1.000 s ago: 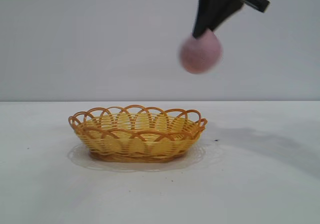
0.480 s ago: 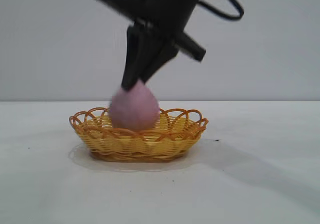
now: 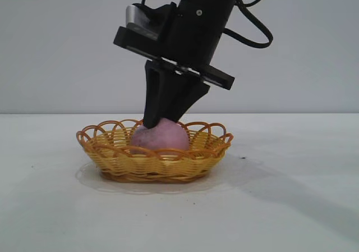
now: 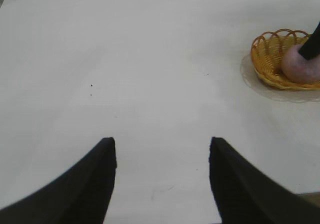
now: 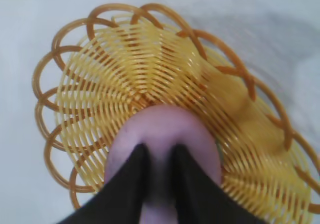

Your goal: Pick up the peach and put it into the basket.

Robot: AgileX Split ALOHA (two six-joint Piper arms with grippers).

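So the right pincer (image 3: 162, 119) is down over the basket (image 3: 112, 151), coming in at a tilt from the upper right, and its two black fingers (image 5: 131, 184) are opening to let go of the peach (image 3: 162, 137). From the right wrist view you can see the fingers a little apart at the top of the fruit, with pink skin showing either side.

The peach sits inside the basket, roughly in the middle. From the side about half of it pokes up above the looped rim. Can't tell for sure whether its underside is touching the woven floor, the wall hides that.

The basket is the yellow-orange wicker one with the scalloped openwork loops, sitting flat on the white worktop (image 3: 291, 207). The arm throws a soft shadow across the worktop to the right of it.

The left pincer (image 4: 162, 176) is well off to the side, hanging over bare worktop with its fingers spread wide and nothing between them. From its camera the basket and peach are small and far off.

No brand, label or writing readable anywhere, not on the arm housing either.
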